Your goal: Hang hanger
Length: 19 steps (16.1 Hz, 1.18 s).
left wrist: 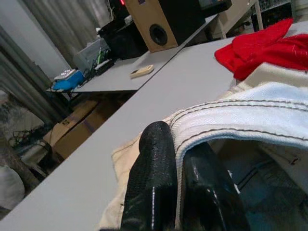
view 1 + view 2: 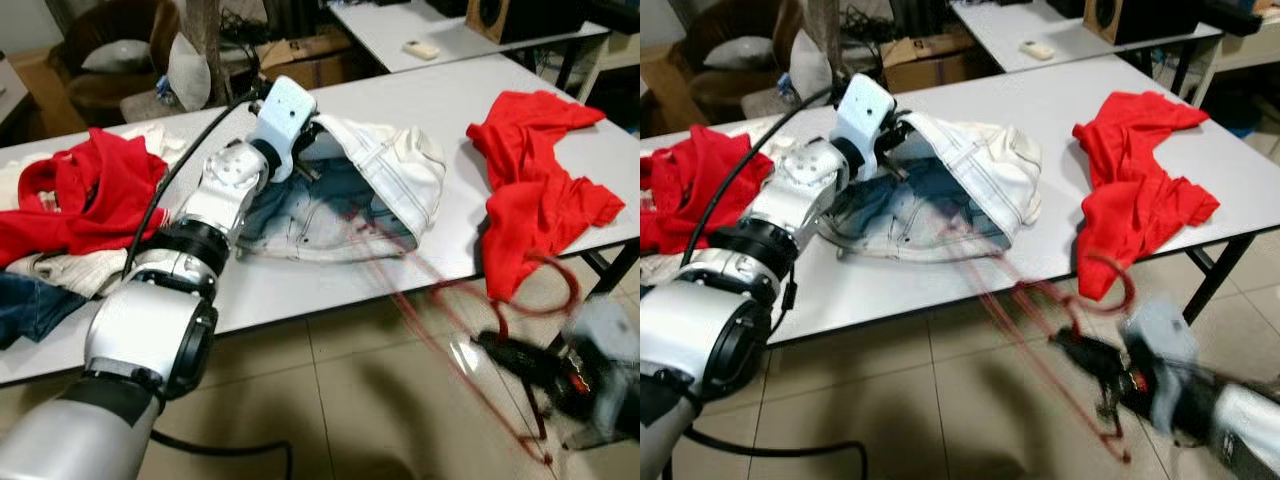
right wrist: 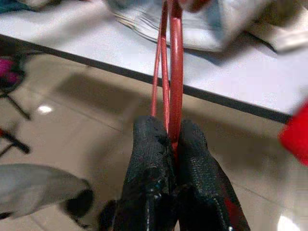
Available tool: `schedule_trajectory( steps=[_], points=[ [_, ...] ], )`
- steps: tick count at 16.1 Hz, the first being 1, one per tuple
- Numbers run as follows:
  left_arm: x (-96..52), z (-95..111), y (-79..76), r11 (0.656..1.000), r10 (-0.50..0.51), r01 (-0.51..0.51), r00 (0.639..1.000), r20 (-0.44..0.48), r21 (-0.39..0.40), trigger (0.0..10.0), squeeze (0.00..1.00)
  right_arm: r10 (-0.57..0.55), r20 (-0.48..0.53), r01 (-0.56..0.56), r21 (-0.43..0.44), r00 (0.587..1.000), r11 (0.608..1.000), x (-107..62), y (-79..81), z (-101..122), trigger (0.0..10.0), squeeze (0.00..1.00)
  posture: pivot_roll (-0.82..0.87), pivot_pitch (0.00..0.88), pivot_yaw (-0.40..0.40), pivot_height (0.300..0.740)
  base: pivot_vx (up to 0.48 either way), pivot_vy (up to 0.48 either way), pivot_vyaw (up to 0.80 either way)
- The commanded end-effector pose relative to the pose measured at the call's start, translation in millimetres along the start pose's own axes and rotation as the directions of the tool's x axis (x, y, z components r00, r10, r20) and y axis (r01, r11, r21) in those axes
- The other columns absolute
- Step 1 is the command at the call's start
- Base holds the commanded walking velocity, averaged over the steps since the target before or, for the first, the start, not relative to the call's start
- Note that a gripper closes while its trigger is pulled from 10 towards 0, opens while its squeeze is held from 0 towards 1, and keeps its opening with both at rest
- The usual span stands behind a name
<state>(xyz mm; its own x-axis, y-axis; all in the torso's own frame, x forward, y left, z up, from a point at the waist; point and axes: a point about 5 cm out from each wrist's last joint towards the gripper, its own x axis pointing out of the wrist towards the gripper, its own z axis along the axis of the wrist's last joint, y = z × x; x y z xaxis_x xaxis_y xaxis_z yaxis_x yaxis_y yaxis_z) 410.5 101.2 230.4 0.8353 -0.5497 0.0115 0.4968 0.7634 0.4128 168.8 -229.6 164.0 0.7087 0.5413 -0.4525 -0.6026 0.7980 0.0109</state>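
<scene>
The left claw [image 1: 175, 192] pinches the stitched hem of the white denim garment [image 2: 385, 180], lifted above the long white bench [image 2: 420, 110]. The right claw [image 3: 168, 159], pressed together, grips the thin red wire hanger [image 3: 174, 62] low over the tiled floor [image 2: 370, 400], just off the bench's front edge, beside a crumpled red shirt [image 2: 535, 180].

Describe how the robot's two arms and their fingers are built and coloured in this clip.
The left arm is silver metal in rounded segments with black joint rings, a white wrist housing and a black cable running along it. The left gripper has two long black fingers with a textured, slightly glossy surface. The right gripper has matching black fingers; its arm is silver-grey but blurred.
</scene>
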Motion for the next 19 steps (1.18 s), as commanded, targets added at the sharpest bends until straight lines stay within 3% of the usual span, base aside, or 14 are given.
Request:
schedule_trajectory(
  steps=[1, 3, 5, 6, 8, 10, 11, 12, 13, 14, 15, 16, 18, 19],
  points=[
    [-1.4, 12.7, 9.6, 0.997, -0.001, -0.001, 0.999, 0.034, 0.08, 0.0, 0.0, -0.069, -0.028, 0.071, 0.067, 0.997, 0.995, 9.3, -7.4, -7.3, 10.0, 0.0, -0.23, 0.0, 0.142, 0.74, 0.0, 0.0, 0.0],
    [-3.9, 13.7, 11.1, 0.988, -0.032, 0.028, 0.999, 0.029, 0.151, 0.0, 0.0, -0.128, 0.022, 0.121, 0.204, 0.991, 0.972, 28.5, -17.4, -7.0, 10.0, 0.0, -0.23, 0.0, 0.139, 0.74, 0.0, 0.0, 0.0],
    [-10.5, 10.5, 18.6, 0.974, -0.053, 0.052, 0.999, -0.001, 0.222, 0.0, 0.0, -0.081, 0.091, 0.048, 0.318, 0.993, 0.947, 55.8, -19.2, -3.0, 10.0, 0.0, -0.21, 0.0, 0.144, 0.74, 0.0, 0.0, 0.0],
    [-13.4, 10.1, 23.2, 0.97, -0.052, 0.053, 0.999, -0.01, 0.239, 0.0, 0.0, -0.099, 0.088, 0.065, 0.326, 0.991, 0.943, 60.5, -23.7, -1.0, 10.0, 0.0, -0.2, 0.0, 0.142, 0.74, 0.0, 0.0, 0.0],
    [-18.1, 8.9, 30.4, 0.963, -0.05, 0.055, 0.998, -0.027, 0.264, 0.0, 0.0, -0.167, 0.104, 0.126, 0.322, 0.98, 0.938, 61.9, -35.8, 7.0, 10.0, 0.0, -0.19, 0.0, 0.144, 0.74, 0.0, 0.0, 0.0],
    [-39.5, -13.0, 46.5, 0.921, -0.124, 0.186, 0.973, -0.197, 0.341, 0.0, 0.0, -0.365, 0.246, 0.275, 0.334, 0.898, 0.901, 55.9, -77.9, 44.1, 10.0, 0.0, -0.19, 0.0, 0.166, 0.74, 0.0, 0.0, 0.0],
    [-46.0, -20.1, 49.6, 0.908, -0.148, 0.232, 0.957, -0.251, 0.349, 0.0, 0.0, -0.384, 0.283, 0.286, 0.333, 0.879, 0.899, 54.1, -84.1, 54.0, 10.0, 0.0, -0.18, 0.0, 0.169, 0.74, 0.0, 0.0, 0.0],
    [-59.7, -33.1, 53.9, 0.881, -0.217, 0.337, 0.912, -0.348, 0.333, 0.0, 0.0, -0.397, 0.349, 0.284, 0.333, 0.849, 0.899, 51.7, -92.3, 72.9, 10.0, 0.0, -0.18, 0.0, 0.173, 0.74, 0.0, 0.0, 0.0],
    [-74.5, -42.7, 56.1, 0.837, -0.309, 0.459, 0.845, -0.437, 0.297, 0.0, 0.0, -0.403, 0.397, 0.274, 0.343, 0.824, 0.899, 51.4, -98.0, 88.9, 10.0, 0.0, -0.18, 0.0, 0.173, 0.74, 0.0, 0.0, 0.0],
    [-88.7, -45.5, 55.4, 0.789, -0.427, 0.576, 0.764, -0.483, 0.213, 0.0, 0.0, -0.384, 0.425, 0.253, 0.334, 0.819, 0.908, 56.0, -100.6, 101.6, 10.0, 0.0, -0.17, 0.0, 0.172, 0.74, 0.0, 0.0, 0.0],
    [-94.5, -40.1, 52.3, 0.76, -0.501, 0.629, 0.727, -0.47, 0.164, 0.0, 0.0, -0.367, 0.437, 0.234, 0.329, 0.821, 0.915, 62.9, -102.3, 109.2, 10.0, 0.0, -0.15, 0.0, 0.168, 0.74, 0.0, 0.0, 0.0],
    [-94.9, -36.4, 50.9, 0.755, -0.52, 0.638, 0.724, -0.453, 0.152, 0.0, 0.0, -0.361, 0.44, 0.226, 0.33, 0.822, 0.917, 65.9, -102.9, 111.6, 10.0, 0.0, -0.15, 0.0, 0.168, 0.74, 0.0, 0.0, 0.0],
    [-72.4, 1.8, 39.4, 0.83, -0.524, 0.548, 0.83, -0.192, 0.1, 0.0, 0.0, -0.342, 0.432, 0.188, 0.36, 0.835, 0.914, 84.5, -105.1, 119.1, 10.0, 0.0, -0.11, 0.0, 0.154, 0.74, 0.0, 0.0, 0.0],
    [-64.7, 12.7, 37.7, 0.858, -0.497, 0.508, 0.859, -0.123, 0.074, 0.0, 0.0, -0.344, 0.418, 0.184, 0.377, 0.841, 0.908, 89.3, -105.8, 119.0, 10.0, 0.0, -0.11, 0.0, 0.153, 0.74, 0.0, 0.0, 0.0]
  ],
)
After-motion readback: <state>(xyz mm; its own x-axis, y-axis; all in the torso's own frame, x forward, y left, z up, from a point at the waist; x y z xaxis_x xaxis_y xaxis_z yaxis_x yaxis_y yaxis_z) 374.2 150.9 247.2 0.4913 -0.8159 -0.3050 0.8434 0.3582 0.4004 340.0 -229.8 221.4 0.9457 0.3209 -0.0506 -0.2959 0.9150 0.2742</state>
